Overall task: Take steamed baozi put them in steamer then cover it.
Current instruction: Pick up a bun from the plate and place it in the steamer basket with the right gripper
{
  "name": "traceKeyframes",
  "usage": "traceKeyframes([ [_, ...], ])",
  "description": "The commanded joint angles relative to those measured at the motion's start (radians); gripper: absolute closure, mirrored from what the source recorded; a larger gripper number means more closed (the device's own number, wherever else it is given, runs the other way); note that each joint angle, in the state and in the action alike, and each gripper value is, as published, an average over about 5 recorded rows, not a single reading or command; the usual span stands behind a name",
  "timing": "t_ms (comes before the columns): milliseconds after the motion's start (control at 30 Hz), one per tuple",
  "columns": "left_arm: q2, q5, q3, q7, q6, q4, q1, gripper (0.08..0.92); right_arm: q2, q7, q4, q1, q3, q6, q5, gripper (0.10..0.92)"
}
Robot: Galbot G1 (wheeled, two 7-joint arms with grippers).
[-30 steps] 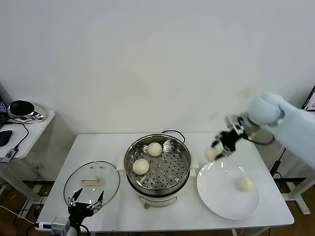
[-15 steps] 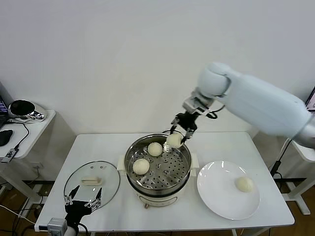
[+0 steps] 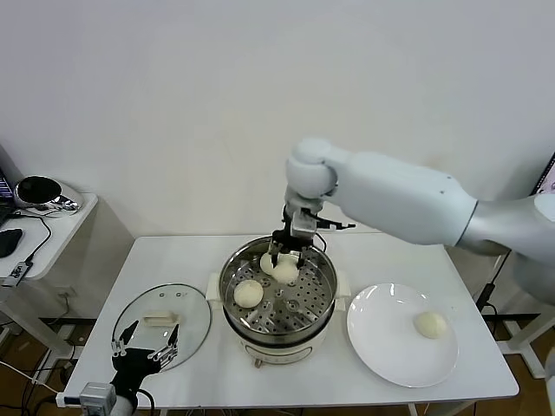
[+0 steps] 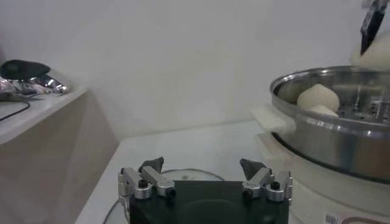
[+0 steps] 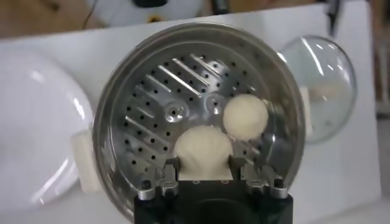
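Observation:
The steamer (image 3: 231, 276) stands mid-table on its white base. My right gripper (image 3: 287, 257) is shut on a steamed baozi (image 3: 285, 273) and holds it above the pot's far part. In the right wrist view the gripper (image 5: 203, 162) has this baozi (image 5: 203, 148) between its fingers. One baozi (image 3: 249, 293) lies in the pot at the left, and another (image 3: 266, 261) is partly hidden behind the held one. A fourth baozi (image 3: 431, 324) lies on the white plate (image 3: 381, 347). My left gripper (image 3: 144, 351) is open and empty over the near edge of the glass lid (image 3: 186, 303).
The glass lid with its cream handle lies flat on the table left of the steamer. The plate sits right of it. A low side table (image 3: 52, 230) with a dark shiny object stands at the far left. A black cord (image 3: 303, 232) runs behind the pot.
My right gripper carried the baozi from above the plate leftward to the steamer. The left arm has hardly moved.

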Motion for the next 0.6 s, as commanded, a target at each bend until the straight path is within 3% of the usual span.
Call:
traceKeyframes([
  [33, 0.005, -0.002, -0.003, 0.001, 0.000, 0.000, -0.008, 0.177, 0.044, 0.057, 0.057, -0.028, -0.033, 0.175, -0.135, 0.508],
  [600, 0.008, -0.008, -0.008, 0.004, 0.001, 0.002, -0.009, 0.177, 0.026, 0.060, 0.166, -0.057, -0.089, 0.092, -0.053, 0.500],
])
